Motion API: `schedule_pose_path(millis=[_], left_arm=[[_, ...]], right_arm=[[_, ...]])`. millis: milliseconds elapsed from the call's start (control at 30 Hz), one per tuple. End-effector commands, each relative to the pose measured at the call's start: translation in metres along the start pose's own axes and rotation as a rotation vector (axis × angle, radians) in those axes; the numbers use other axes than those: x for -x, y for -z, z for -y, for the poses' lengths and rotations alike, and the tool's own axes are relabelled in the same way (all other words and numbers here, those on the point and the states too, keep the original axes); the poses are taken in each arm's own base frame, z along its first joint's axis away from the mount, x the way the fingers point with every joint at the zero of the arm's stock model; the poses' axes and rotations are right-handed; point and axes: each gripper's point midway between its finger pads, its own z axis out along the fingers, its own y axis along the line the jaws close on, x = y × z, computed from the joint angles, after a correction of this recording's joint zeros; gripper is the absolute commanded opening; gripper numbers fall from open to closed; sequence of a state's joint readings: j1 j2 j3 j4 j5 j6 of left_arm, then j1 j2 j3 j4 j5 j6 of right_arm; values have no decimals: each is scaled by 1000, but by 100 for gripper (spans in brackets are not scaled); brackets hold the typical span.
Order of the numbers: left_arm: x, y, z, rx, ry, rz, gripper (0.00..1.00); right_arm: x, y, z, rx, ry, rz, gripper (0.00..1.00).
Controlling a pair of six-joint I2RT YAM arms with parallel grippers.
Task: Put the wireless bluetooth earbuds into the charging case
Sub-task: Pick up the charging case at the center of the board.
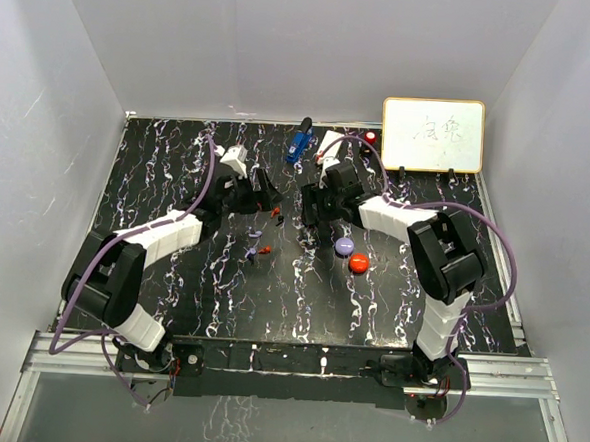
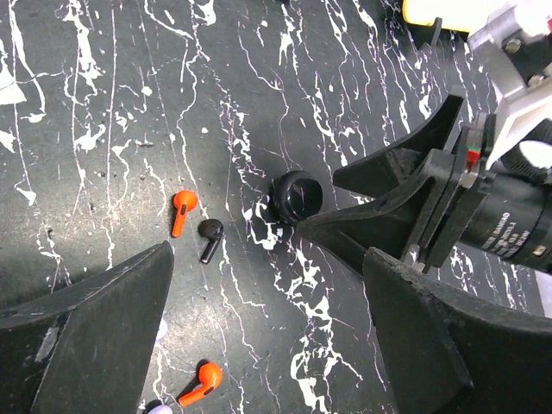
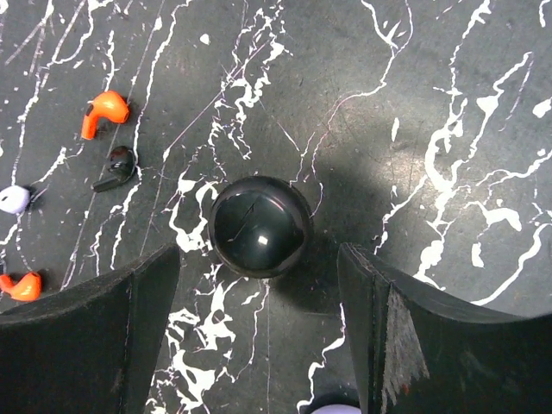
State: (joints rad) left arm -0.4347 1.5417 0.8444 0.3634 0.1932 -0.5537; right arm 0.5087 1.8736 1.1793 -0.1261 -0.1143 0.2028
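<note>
A round black charging case lies on the marbled mat, lid shut, just ahead of my right gripper. That gripper is open and empty, its fingers apart on either side of the case without touching it. From the left wrist the same case shows beside the right gripper's fingers. My left gripper is open and empty over bare mat. Loose earbuds lie to the left: an orange one, a black one, another orange one and a purple one.
A purple case and a red case sit right of the grippers. A blue gadget lies at the back of the mat, and a whiteboard stands at the back right. White walls enclose the table.
</note>
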Motion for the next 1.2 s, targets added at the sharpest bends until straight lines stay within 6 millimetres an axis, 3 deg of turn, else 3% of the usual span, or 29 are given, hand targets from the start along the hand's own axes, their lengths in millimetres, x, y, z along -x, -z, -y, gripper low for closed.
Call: schedule_pose_path(millis=[0, 167, 433, 600, 767, 1000, 1167], left_arm=[[8, 4, 13, -79, 55, -15, 89], [11, 7, 11, -85, 69, -13, 89], [11, 7, 7, -107, 99, -21, 86], [8, 5, 3, -110, 110, -29, 85], [7, 4, 1, -112, 116, -33, 85], [5, 3, 0, -110, 120, -38, 85], [5, 3, -1, -116, 121, -38, 85]], right_arm=[[7, -14, -5, -3, 49, 35, 71], [-1, -23, -6, -16, 68, 12, 69], [-15, -28, -4, -60, 76, -21, 52], [-22, -29, 3, -95, 76, -32, 47], [-23, -32, 5, -105, 80, -36, 52], [-29, -36, 9, -130, 89, -51, 50], [-26, -33, 11, -149, 92, -35, 28]])
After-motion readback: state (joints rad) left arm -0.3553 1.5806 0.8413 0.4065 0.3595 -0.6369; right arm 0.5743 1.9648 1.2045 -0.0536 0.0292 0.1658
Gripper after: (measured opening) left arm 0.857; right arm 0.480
